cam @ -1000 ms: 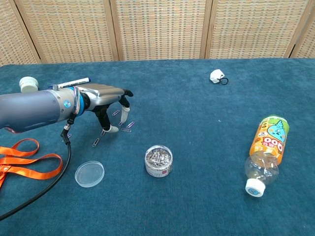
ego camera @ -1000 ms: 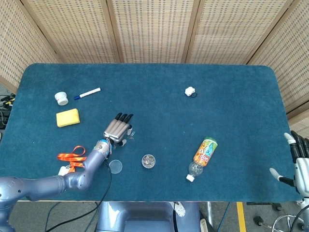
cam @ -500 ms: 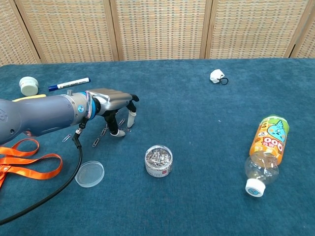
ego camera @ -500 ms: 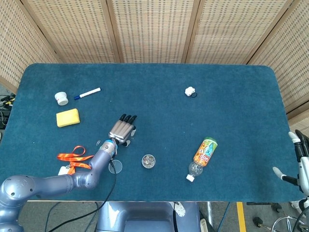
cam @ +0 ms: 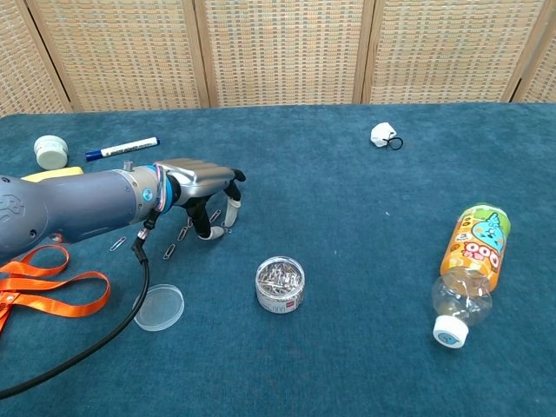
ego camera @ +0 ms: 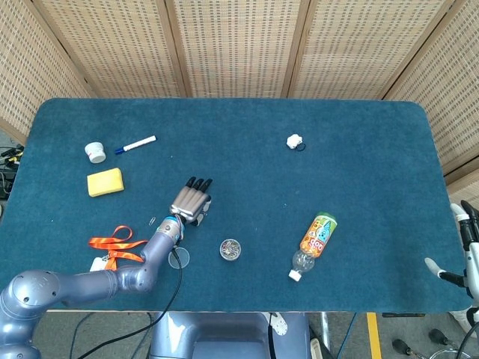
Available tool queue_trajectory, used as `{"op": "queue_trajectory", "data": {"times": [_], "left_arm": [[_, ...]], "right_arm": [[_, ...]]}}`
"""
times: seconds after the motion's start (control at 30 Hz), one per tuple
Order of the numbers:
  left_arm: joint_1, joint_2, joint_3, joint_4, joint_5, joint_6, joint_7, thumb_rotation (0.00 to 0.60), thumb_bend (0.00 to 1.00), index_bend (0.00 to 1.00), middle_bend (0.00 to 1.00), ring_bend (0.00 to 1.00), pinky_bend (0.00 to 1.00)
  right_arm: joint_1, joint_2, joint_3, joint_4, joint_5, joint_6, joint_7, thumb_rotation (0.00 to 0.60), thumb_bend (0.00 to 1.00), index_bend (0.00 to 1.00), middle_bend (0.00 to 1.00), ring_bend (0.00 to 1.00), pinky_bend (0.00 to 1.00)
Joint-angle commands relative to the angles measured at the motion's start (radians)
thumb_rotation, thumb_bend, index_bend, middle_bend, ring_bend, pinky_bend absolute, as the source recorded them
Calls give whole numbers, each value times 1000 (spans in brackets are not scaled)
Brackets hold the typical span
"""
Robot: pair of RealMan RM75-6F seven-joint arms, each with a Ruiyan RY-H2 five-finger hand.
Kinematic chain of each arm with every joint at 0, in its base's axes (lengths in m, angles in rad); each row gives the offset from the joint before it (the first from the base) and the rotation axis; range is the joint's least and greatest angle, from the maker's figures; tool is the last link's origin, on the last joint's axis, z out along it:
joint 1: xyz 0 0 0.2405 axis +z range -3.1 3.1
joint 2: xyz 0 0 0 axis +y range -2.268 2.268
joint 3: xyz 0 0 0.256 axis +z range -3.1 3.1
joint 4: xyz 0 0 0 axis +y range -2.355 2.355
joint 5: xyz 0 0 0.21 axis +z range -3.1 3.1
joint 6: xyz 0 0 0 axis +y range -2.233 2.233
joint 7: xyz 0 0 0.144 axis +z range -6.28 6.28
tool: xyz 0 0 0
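On the blue table (cam: 347,347): left hand (cam: 201,184), palm down, fingertips pinching a paper clip (cam: 228,228) against the cloth among scattered paper clips (cam: 174,248). To its right, a clip jar (cam: 280,284); beneath the forearm, the jar lid (cam: 158,307). Right hand (ego camera: 465,247) at the table's near right edge, fingers spread, holding nothing.

- Left arm reaches from the near left corner toward table centre, forearm low and level.
- Left hand (cam: 201,186) palm down, fingertips (cam: 229,214) bent to the surface; whether they pinch anything cannot be told.
- Right hand (ego camera: 465,250) at the near right edge, off the table, fingers apart.
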Motion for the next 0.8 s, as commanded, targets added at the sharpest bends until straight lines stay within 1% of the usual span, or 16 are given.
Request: {"op": "queue_trajectory", "data": {"times": [0.03,0.23,0.37,0.7,0.8], "left_arm": [[-1,0,2,-2,-7,-2,1,600,408,505,0,0,0],[-3,1,9,-5,-12,2,5,600,408,518,0,0,0],[-3,-5,23,1,1,20,20,600,408,537,0,0,0],[-1,-16,27,3,0,34,33,600,425,659,0,0,0],[0,-15,27,0,2,37,36,600,430,678,0,0,0]], "right_arm": [[0,0,0,0,1,0,-1,600,0,0,0,0,0],[-1,1,0,-2,0,1,2,600,0,0,0,0,0],[-2,2,-1,-3,-3,3,4,600,0,0,0,0,0],[-4,6,-1,-3,-6,6,16,600,0,0,0,0,0],[-4,6,-1,-2,-6,6,18,600,0,0,0,0,0]]}}
